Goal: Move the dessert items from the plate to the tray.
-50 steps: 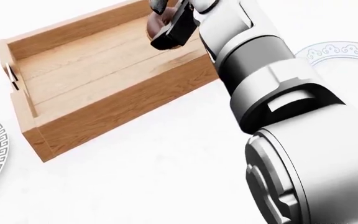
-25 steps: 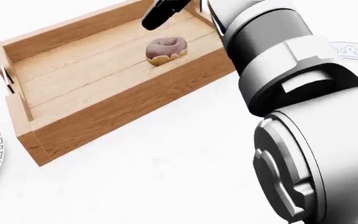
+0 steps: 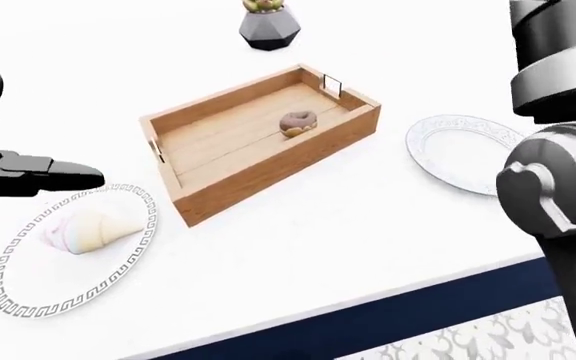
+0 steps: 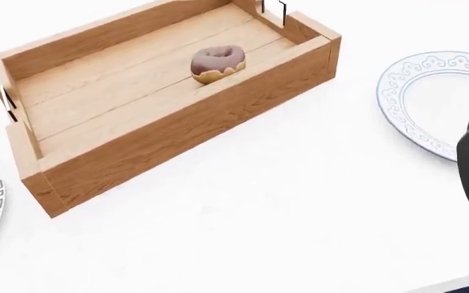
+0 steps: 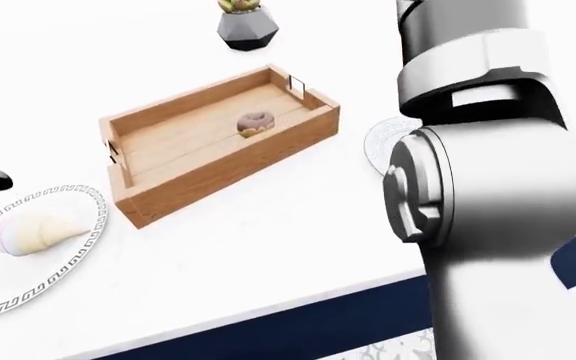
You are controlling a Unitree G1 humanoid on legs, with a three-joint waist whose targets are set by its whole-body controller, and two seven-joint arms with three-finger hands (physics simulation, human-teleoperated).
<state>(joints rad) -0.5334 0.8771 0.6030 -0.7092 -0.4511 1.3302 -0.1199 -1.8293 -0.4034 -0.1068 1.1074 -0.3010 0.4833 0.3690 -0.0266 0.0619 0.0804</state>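
A chocolate-glazed donut (image 4: 216, 63) lies inside the wooden tray (image 4: 177, 131), toward its upper right end. A cream, cone-shaped dessert (image 3: 83, 229) rests on the patterned plate (image 3: 28, 300) at the left of the left-eye view. My left hand (image 3: 73, 177) hovers just above that plate's upper edge, dark fingers stretched out flat and open, holding nothing. Only the forearm and elbow of my right arm (image 5: 478, 187) show, at the right of the eye views; its hand is out of view.
A second patterned plate (image 4: 418, 119) lies bare to the right of the tray. A potted plant in a grey faceted pot (image 3: 268, 26) stands beyond the tray. The table's near edge (image 3: 368, 300), with a dark blue band, runs along the bottom.
The right hand let go of the donut, which now lies in the tray. The right arm pulled back up and to the right, out of most of the head view.
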